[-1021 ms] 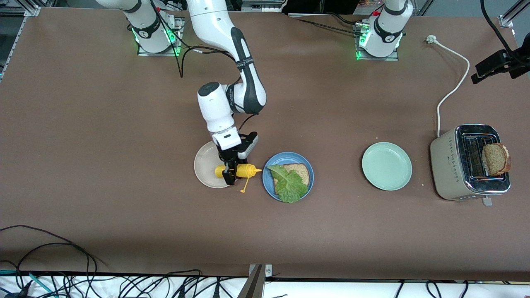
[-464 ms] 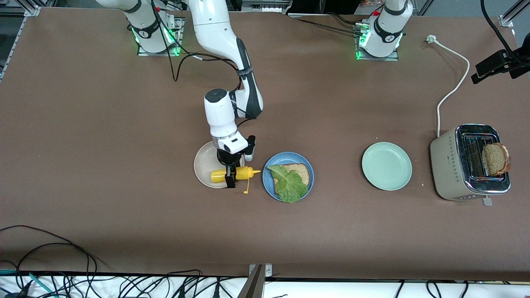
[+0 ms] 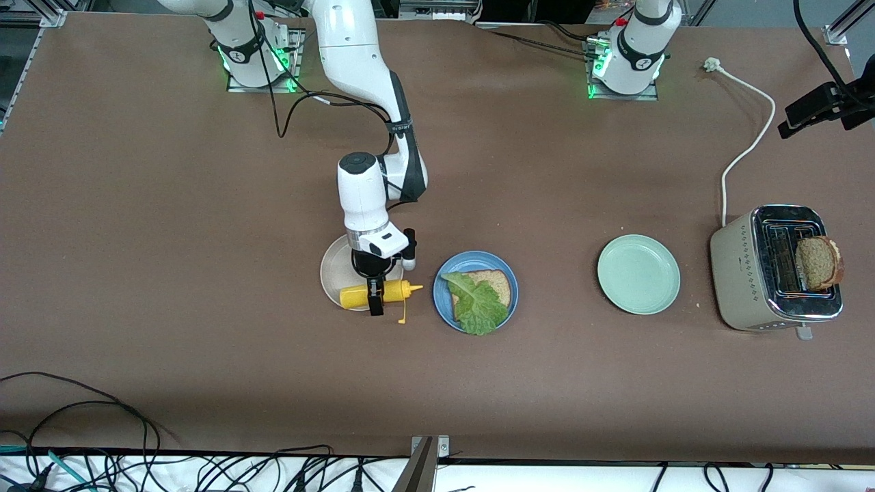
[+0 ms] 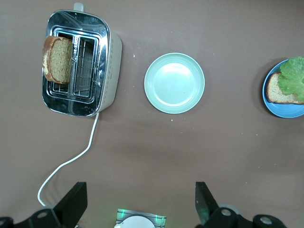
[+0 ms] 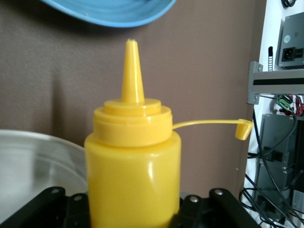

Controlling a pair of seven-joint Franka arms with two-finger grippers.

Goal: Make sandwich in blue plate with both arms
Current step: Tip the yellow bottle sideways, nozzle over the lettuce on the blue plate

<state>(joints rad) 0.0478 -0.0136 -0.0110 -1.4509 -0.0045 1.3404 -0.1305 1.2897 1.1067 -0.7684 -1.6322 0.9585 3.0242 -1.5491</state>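
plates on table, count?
3: beige plate under the right gripper, blue plate beside it, green plate toward the toaster.

No legible text, label, brand, number or sign on anything in these views.

Robotics lab, not a kitchen: brown-covered table (image 3: 171, 225) with bolted-down arm bases glowing green (image 3: 622, 72), aluminium framing (image 3: 839, 31) at the corners, tangled cables (image 3: 205, 468) along the near edge, the black left gripper, electronics boxes (image 5: 289, 42) alongside.
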